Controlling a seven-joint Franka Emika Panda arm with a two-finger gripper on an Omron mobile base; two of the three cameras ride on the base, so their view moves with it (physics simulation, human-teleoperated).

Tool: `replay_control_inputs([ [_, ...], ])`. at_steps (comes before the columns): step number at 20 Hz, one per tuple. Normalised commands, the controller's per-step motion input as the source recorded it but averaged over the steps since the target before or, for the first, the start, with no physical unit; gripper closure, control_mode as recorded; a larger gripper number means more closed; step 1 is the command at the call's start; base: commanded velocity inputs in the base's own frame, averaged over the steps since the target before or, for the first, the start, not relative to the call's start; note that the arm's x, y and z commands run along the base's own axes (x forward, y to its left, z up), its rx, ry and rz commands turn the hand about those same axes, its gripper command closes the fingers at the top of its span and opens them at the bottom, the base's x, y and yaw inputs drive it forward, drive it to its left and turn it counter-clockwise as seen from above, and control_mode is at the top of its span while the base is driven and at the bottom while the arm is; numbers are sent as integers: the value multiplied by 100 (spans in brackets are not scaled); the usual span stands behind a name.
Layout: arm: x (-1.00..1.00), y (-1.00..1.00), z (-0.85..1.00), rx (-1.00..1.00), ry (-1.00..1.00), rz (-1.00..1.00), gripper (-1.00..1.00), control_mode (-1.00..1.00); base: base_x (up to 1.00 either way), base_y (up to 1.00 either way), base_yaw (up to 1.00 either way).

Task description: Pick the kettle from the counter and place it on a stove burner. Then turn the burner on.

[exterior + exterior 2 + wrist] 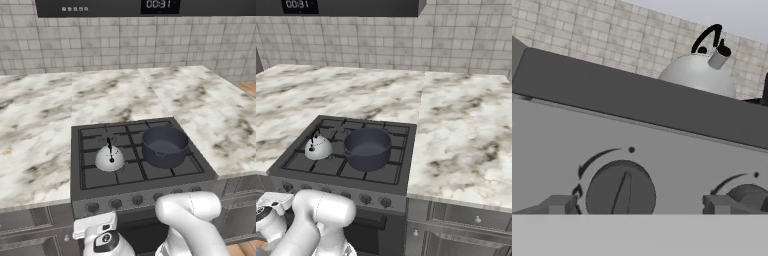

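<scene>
Fingers [559, 204] stood wide apart, holding nothing, with a knob [620, 193] right between them. Up past the fingers, the kettle [698, 75] already sat on a burner [111, 162], beside the pot [164, 145]. Turning the knob was what looked left.

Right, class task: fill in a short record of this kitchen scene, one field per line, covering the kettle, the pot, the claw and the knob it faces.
kettle: kettle sits on the front left stove burner, off the counter
pot: dark pot stands on the cooktop to the kettle's right
claw: claw open, holding nothing, low at the stove front
knob: knob lies between the fingertips, not yet gripped
task stage: kettle placed; burner still to be turned on
</scene>
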Motion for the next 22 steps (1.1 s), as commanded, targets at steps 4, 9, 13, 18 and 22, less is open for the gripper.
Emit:
replay_control_inputs([
  [4, 41, 0, 0, 0, 8, 9, -100, -100, 0, 0, 0],
  [9, 46, 0, -8, 0, 3, 9, -100, -100, 0, 0, 0],
  [13, 47, 1, -28, 0, 0, 7, -100, -100, 0, 0, 0],
  [18, 35, 8, -45, 0, 0, 4, -100, -100, 0, 0, 0],
  [22, 16, 11, -33, 0, 0, 1, 100, -100, 0, 0, 0],
])
